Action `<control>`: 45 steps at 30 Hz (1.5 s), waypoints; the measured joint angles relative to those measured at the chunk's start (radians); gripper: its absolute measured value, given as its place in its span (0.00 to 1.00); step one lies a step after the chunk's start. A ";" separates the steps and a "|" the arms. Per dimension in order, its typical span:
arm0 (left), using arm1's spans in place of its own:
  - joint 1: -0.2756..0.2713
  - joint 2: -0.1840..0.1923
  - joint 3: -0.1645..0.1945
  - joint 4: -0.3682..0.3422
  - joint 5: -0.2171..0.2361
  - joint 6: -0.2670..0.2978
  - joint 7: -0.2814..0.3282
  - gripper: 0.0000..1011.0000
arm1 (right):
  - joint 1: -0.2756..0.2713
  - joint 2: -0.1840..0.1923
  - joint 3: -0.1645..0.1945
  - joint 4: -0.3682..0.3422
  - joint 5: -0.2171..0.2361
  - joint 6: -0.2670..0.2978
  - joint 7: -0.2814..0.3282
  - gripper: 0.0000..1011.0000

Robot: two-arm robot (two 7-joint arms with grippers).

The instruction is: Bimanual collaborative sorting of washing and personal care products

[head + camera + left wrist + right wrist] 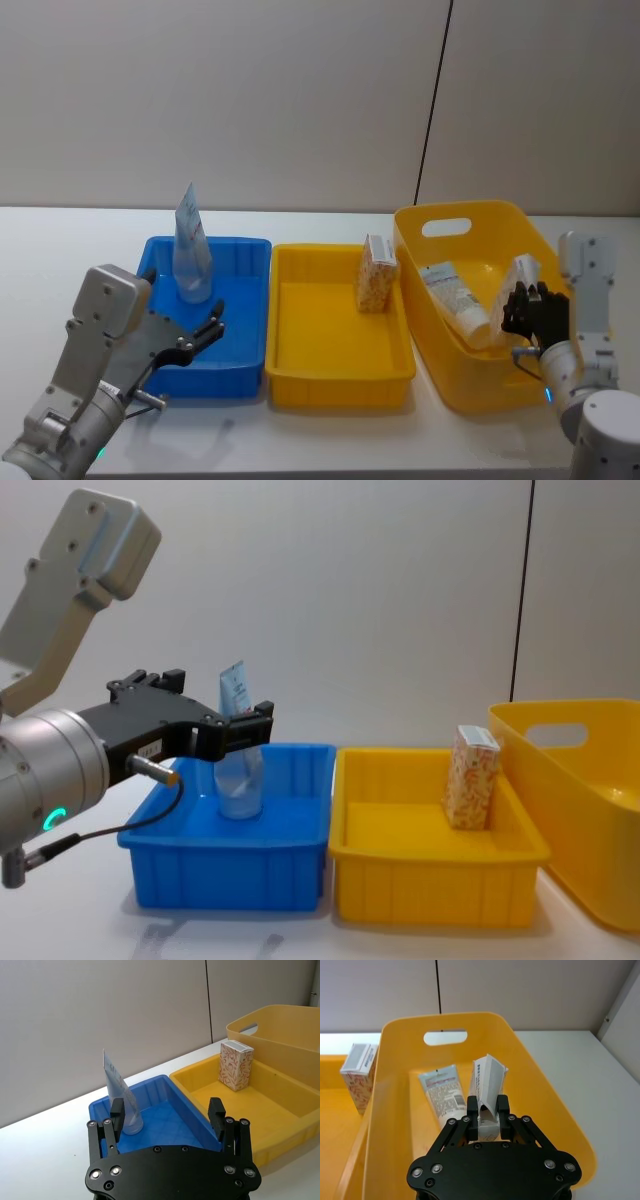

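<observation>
Your left gripper [205, 333], fingers spread wide and empty, hovers over the blue tray's [245, 345] front, where 1 soft tube [190, 250] stands at the back. A speckled carton [376, 273] stands in the shallow yellow tray's [340, 385] back-right corner. Your right gripper [488, 1112] pinches a carton inside the deep yellow bin [432, 222], beside 1 lying tube [455, 295].
</observation>
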 joint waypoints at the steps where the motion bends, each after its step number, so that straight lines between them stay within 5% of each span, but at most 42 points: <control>1: 0.000 0.000 0.000 0.000 0.000 0.000 0.000 0.99 | 0.001 0.000 -0.001 0.003 -0.002 0.001 0.000 0.21; 7: 0.000 0.000 0.000 0.000 0.000 0.000 0.000 0.99 | 0.004 -0.001 -0.005 0.025 -0.010 0.005 -0.002 0.33; 26: 0.000 0.000 0.000 0.000 0.000 0.000 0.000 0.99 | 0.009 -0.003 -0.010 0.050 -0.019 0.012 -0.004 0.94; 45: 0.000 0.000 0.000 0.000 0.000 0.000 0.000 0.99 | -0.009 -0.023 0.029 -0.021 0.049 -0.093 0.063 0.99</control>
